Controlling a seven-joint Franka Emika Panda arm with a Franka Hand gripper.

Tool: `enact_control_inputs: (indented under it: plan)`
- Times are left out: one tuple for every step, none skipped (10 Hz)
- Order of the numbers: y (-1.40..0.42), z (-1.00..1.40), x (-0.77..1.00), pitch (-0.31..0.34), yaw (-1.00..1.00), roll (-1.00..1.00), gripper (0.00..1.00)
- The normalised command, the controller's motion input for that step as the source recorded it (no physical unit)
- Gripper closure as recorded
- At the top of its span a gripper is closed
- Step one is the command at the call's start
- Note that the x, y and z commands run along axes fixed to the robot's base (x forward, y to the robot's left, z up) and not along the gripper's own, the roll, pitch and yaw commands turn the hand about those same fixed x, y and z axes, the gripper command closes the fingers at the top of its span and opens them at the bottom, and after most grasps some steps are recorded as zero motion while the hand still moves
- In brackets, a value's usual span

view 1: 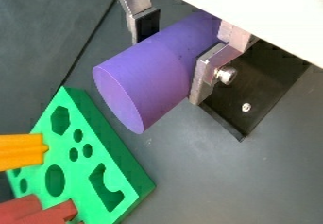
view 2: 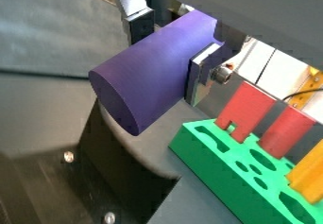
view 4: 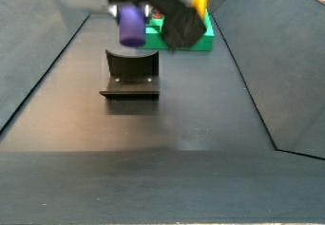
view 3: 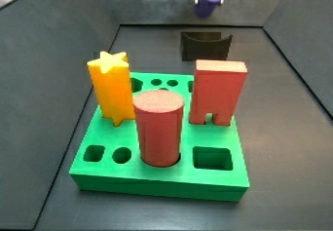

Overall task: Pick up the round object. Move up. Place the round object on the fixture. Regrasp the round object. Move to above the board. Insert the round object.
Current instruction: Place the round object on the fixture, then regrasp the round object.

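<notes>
Clamped in the hand (view 1: 177,46), the round object (view 1: 158,72) hangs tilted

Floor (view 4: 152,162): dark grey, matte, flat; faint sheen in the foreground.
Side walls (view 4: 38,48): grey panels sloping outward, left and right of frame.
Back wall (view 3: 130,1): pale grey panel across the top of frame.
Light: even, diffuse; soft shadows only.

Round object (view 1: 149,77): purple cylindrical peg, clamped across its sides by the gripper (view 1: 177,50), held aloft. Fixture (view 4: 131,75): black notched bracket, seated on the floor below. Board (view 3: 163,147): green slab, holes partly filled.
</notes>
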Motion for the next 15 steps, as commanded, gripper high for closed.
enact_control_inputs:
  plan:
    - [0.14, -1.0, 0.16, 0.158, -0.21, -0.62, 1.0]
    - [0.14, -1.0, 0.17, 0.109, -0.22, -0.45, 1.0]
    - [0.14, -1.0, 0.18, 0.057, -0.22, -0.26, 1.0]
    - [0.14, -1.0, 0.19, 0.031, -0.21, -0.21, 1.0]
    - [0.11, -0.74, 0.15, -0.013, -0.18, -0.18, 1.0]
    - [0.08, -0.54, 0.12, -0.036, -0.16, -0.17, 1.0]
    - [0.02, -0.32, 0.09, -0.054, -0.12, -0.16, 1.0]
    - [-0.01, -0.27, 0.08, -0.072, -0.09, -0.13, 1.0]
    - [-0.01, -0.27, 0.07, -0.08, -0.07, -0.11, 1.0]
    - [-0.01, -0.27, 0.07, -0.079, -0.05, -0.11, 1.0]
    - [-0.01, -0.27, 0.07, -0.079, -0.03, -0.11, 1.0]
    - [-0.5, -0.17, 0.0, 0.0, 0.0, 0.0, 1.0]
    - [0.0, 0.0, 0.0, 0.0, 0.0, 0.0, 0.0]
    - [0.0, 1.0, 0.0, -0.028, 0.04, -0.03, 0.0]
    - [0.0, 1.0, 0.0, -0.024, 0.05, -0.03, 0.0]
